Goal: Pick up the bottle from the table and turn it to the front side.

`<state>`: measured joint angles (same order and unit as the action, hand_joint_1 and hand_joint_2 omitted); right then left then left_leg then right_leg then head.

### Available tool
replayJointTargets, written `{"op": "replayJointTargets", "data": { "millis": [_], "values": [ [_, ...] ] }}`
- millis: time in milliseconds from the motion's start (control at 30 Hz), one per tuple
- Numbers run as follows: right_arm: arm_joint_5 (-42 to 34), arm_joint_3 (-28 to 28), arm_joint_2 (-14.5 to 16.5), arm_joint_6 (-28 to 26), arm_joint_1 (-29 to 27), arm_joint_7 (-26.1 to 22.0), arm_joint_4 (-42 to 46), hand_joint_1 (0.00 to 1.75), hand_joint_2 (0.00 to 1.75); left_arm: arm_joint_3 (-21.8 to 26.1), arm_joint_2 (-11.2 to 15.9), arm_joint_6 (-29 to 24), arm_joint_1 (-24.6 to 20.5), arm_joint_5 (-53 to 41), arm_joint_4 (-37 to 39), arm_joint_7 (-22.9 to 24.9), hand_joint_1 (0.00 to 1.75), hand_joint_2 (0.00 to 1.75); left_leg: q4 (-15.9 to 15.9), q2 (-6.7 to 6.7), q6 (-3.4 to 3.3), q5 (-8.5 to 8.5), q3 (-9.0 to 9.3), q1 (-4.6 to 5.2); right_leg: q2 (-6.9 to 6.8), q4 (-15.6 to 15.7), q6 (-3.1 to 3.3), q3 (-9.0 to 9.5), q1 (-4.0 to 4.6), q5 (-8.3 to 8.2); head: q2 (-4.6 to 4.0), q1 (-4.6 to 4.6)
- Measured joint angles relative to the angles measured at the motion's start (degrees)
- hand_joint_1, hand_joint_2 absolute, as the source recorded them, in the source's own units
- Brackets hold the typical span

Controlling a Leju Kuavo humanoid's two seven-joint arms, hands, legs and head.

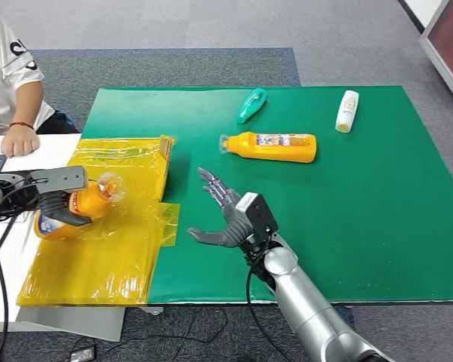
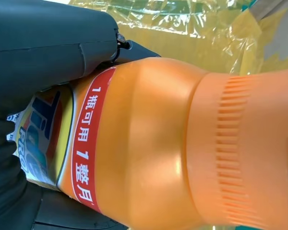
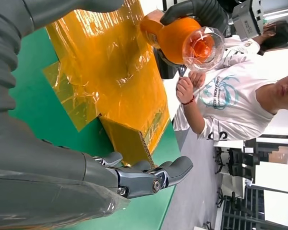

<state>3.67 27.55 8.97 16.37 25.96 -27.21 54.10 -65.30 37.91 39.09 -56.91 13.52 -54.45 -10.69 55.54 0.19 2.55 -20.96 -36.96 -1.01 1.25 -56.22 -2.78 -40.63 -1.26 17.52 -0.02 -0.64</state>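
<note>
The left hand point(image 1: 56, 205) grasps the orange bottle point(image 1: 84, 202) around its body and holds it above the yellow plastic sheet point(image 1: 115, 249), near the left edge of the green mat point(image 1: 355, 226). The right hand point(image 1: 221, 215) hovers over the mat with fingers spread, holding nothing. A second orange bottle point(image 1: 272, 146) lies farther away, well apart.

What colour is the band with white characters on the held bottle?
Red, on the orange bottle held by the left hand; clearest in the left wrist view.
</note>
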Motion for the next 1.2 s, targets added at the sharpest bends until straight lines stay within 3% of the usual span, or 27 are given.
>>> {"op": "replayJointTargets", "data": {
  "millis": [700, 1200],
  "values": [
    [-0.07, 0.55, 0.49, 0.35, 0.0, -0.26, -0.46, 0.0, 1.75, 2.86, -3.77, 0.45, -0.9, -0.49, 1.37, -1.43, 1.75, 1.75, 0.0, 0.0, 0.0, 0.0, 0.01, 0.01, 0.0, 0.0, 0.0, 0.01, -0.01, 0.0, 0.0, 0.01],
    [-0.24, 1.43, 0.65, 0.56, 0.36, -0.59, -0.63, 0.0, 1.75, 8.23, -4.33, 2.39, 4.45, 0.28, 2.02, -9.37, 1.75, 1.75, 0.0, 0.01, 0.0, 0.0, -0.02, 0.0, 0.01, 0.0, 0.0, -0.01, 0.0, 0.0, 0.0, 0.01]
  ]
}}
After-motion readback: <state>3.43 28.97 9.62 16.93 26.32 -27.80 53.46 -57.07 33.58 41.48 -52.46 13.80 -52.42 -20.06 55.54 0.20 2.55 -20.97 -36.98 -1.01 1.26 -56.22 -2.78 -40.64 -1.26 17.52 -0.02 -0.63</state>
